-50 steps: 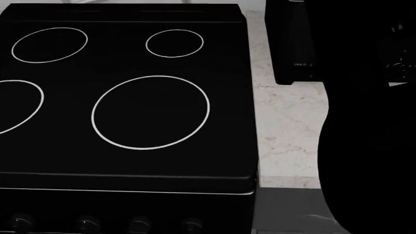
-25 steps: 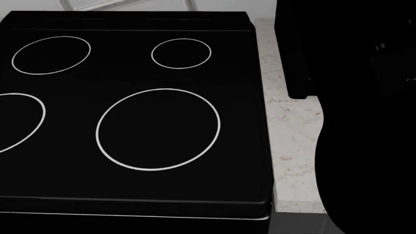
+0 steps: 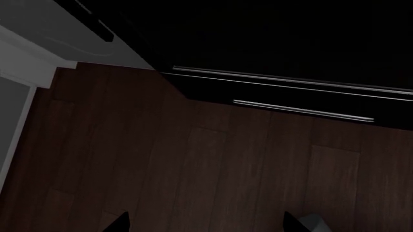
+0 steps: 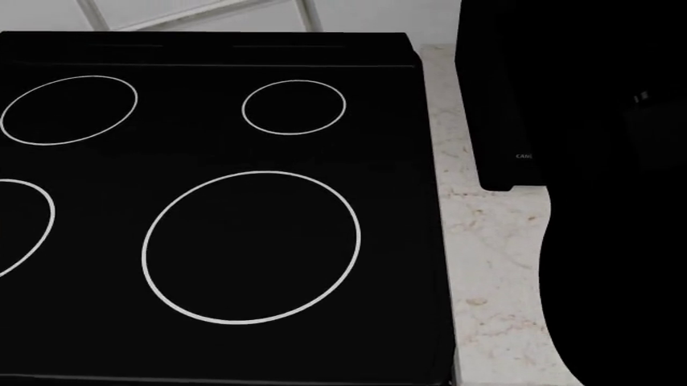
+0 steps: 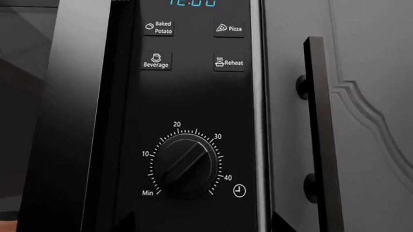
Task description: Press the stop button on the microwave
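Note:
The black microwave (image 4: 558, 96) stands on the counter at the head view's far right. Its control panel (image 5: 190, 96) fills the right wrist view: buttons Baked Potato (image 5: 158, 28), Pizza (image 5: 229, 28), Beverage (image 5: 156, 61) and Reheat (image 5: 229, 62), and a timer dial (image 5: 185, 166) below them. No stop button shows in the right wrist view. My right gripper (image 5: 203, 227) is open, close in front of the panel just under the dial, touching nothing. My left gripper (image 3: 206, 224) is open and empty, hanging low over the wooden floor.
A black stove top (image 4: 215, 201) with white burner rings fills the left of the head view. A strip of marble counter (image 4: 494, 265) lies between it and the microwave. My dark right arm (image 4: 623, 305) covers the right edge. The stove's drawer front (image 3: 303, 108) faces the left wrist.
The head view has shifted upward: the stove knobs have dropped out of sight, wall tiles show at the top, and the microwave looks closer and larger.

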`<state>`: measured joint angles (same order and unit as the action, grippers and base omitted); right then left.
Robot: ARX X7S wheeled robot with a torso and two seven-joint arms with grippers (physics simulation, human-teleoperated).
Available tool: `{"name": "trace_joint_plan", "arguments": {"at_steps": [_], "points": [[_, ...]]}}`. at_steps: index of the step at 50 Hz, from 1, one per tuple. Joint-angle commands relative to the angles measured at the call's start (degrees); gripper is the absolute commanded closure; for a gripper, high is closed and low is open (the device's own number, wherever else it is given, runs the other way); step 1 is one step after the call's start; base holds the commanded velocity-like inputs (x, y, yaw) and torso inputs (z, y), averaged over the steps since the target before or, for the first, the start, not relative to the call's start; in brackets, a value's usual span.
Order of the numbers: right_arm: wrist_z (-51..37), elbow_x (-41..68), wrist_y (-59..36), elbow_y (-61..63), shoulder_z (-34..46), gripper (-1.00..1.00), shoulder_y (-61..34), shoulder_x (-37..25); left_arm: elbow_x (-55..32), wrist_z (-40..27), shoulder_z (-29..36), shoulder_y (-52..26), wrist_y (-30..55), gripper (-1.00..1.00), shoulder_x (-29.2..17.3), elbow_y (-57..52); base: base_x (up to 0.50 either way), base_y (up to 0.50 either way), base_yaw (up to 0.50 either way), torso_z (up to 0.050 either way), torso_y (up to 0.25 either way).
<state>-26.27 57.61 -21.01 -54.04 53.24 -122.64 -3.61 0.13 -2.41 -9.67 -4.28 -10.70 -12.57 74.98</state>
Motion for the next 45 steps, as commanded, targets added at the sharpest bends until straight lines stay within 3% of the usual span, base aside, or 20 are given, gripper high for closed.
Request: {"name": "trace_joint_plan", "arguments": {"at_steps": [1, 45], "points": [[-0.98, -0.33, -0.01, 1.61, 0.72, -1.0, 1.23, -0.65, 0.0, 0.0, 0.04, -0.14, -0.01, -1.0, 0.0, 0.02, 0.0, 0.0, 0.0, 0.05, 0.082], [0.18, 0.81, 1.12, 4.88, 0.13, -1.0, 2.54, -1.55, 0.0, 0.0, 0.04, -0.14, -0.01, -1.0, 0.0, 0.02, 0.12, -0.01, 0.0, 0.05, 0.081]]}}
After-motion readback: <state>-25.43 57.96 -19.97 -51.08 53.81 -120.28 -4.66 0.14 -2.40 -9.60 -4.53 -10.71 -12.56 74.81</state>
